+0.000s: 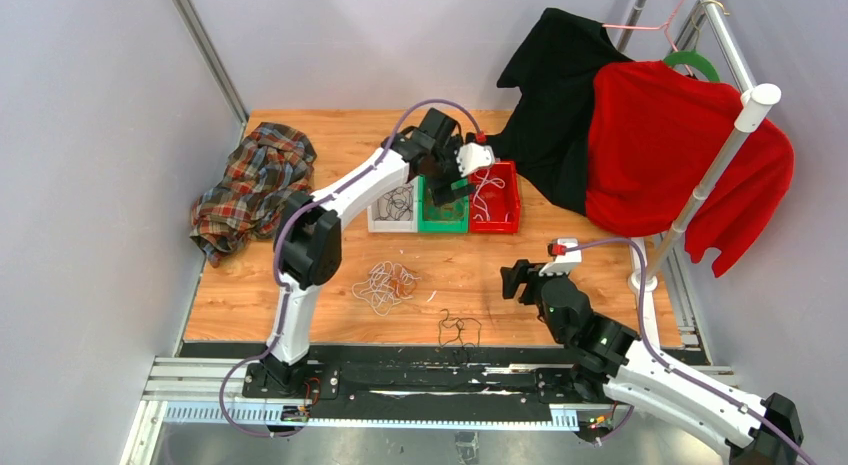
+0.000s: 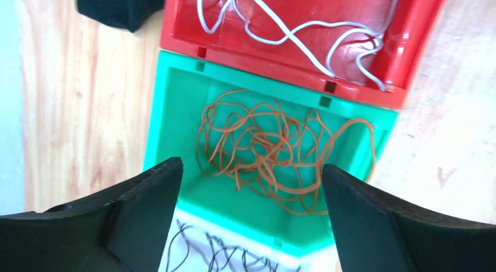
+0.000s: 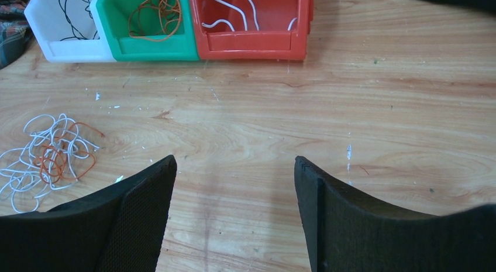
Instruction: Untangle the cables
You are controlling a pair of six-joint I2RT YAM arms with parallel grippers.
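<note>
The left claw (image 2: 250, 167) hangs wide open and empty over the green bin (image 2: 175, 108), where orange cables (image 2: 263, 149) lie heaped. White cables (image 2: 304, 44) lie in the red bin (image 2: 281, 79) beside it. The right claw (image 3: 235, 161), also spread and holding nothing, hovers above the table (image 3: 380, 108). Sorting looks part done: next, a claw must pinch one strand from the white-and-orange tangle (image 3: 50, 158). Only the overhead view shows a loose black cable (image 1: 458, 328) near the table's front edge.
</note>
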